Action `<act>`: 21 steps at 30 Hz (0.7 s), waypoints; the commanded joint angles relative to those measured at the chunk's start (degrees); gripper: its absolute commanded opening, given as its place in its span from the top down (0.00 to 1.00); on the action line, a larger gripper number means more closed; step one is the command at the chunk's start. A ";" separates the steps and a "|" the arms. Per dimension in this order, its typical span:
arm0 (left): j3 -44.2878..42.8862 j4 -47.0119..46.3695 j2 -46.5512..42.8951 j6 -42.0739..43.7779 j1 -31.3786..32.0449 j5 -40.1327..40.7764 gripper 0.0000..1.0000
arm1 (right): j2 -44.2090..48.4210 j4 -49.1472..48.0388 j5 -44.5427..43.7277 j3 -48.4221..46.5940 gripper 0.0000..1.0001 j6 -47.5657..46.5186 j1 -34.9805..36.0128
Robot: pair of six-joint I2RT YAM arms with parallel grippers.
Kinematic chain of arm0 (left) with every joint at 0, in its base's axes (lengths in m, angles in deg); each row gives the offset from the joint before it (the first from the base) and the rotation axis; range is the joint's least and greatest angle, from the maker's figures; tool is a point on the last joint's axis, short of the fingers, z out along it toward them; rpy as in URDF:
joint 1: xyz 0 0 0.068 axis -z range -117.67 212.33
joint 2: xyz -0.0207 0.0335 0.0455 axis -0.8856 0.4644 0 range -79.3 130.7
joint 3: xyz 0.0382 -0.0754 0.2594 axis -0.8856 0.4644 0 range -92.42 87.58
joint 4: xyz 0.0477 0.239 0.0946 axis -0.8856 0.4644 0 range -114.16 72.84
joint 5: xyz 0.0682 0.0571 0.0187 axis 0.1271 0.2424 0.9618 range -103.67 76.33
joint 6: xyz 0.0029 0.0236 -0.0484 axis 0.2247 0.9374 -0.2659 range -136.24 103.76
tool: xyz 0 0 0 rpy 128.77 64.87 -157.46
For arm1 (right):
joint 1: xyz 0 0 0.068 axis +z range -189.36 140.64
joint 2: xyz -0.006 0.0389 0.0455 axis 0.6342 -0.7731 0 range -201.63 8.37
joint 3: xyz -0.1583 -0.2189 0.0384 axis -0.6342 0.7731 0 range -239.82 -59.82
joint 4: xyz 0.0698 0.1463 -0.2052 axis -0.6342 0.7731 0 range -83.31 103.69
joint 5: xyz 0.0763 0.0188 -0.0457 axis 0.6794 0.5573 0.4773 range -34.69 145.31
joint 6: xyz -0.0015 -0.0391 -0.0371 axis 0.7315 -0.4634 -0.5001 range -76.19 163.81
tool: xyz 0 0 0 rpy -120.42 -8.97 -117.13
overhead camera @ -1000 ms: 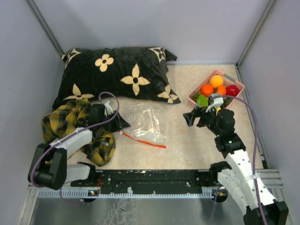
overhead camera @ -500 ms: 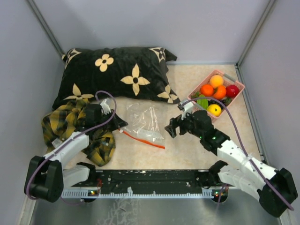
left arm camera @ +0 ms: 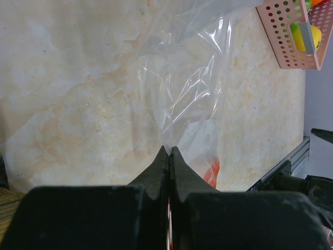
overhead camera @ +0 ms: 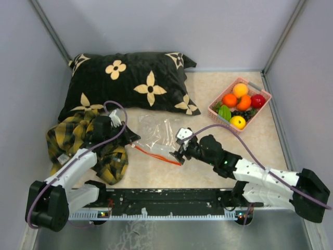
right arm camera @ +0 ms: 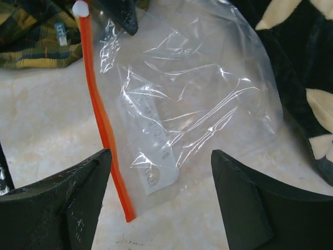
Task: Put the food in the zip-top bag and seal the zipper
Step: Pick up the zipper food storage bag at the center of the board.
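Observation:
The clear zip-top bag [overhead camera: 160, 134] lies on the table with its left corner held up, its red-orange zipper [overhead camera: 156, 154] along the near edge. My left gripper [overhead camera: 135, 139] is shut on the bag's left corner; in the left wrist view the closed tips [left arm camera: 170, 150] pinch the clear film [left arm camera: 182, 94]. My right gripper [overhead camera: 179, 152] hovers open over the zipper's right end [right arm camera: 101, 120], with the bag [right arm camera: 192, 104] between its spread fingers [right arm camera: 83, 192]. The food [overhead camera: 238, 104], including oranges, lemon, apple and a green piece, sits in the pink basket [overhead camera: 264, 94].
A black flowered pillow [overhead camera: 130, 83] lies behind the bag. A yellow-black plaid cloth [overhead camera: 112, 161] is bunched under the left arm. The zipper's white slider [right arm camera: 80, 9] sits at its left end by the left fingertip [right arm camera: 124, 18]. Grey walls enclose the table.
My right arm has swung from the basket leftward and down to the bag's right end, its jaws narrowing slightly. My left gripper has closed on the bag's corner.

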 commanded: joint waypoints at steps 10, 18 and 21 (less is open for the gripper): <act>-1.46 1.13 -2.74 0.34 0.55 0.10 1.00 | -13.24 -16.17 -11.24 -0.89 0.31 -13.45 11.30; -1.46 0.48 -2.33 0.01 0.60 -0.07 1.00 | -21.77 -24.49 -14.57 -1.27 0.35 -16.46 14.87; -1.55 -0.06 -2.07 -0.24 0.62 -0.29 1.00 | -23.71 -26.07 -15.51 -1.64 0.36 -16.80 15.34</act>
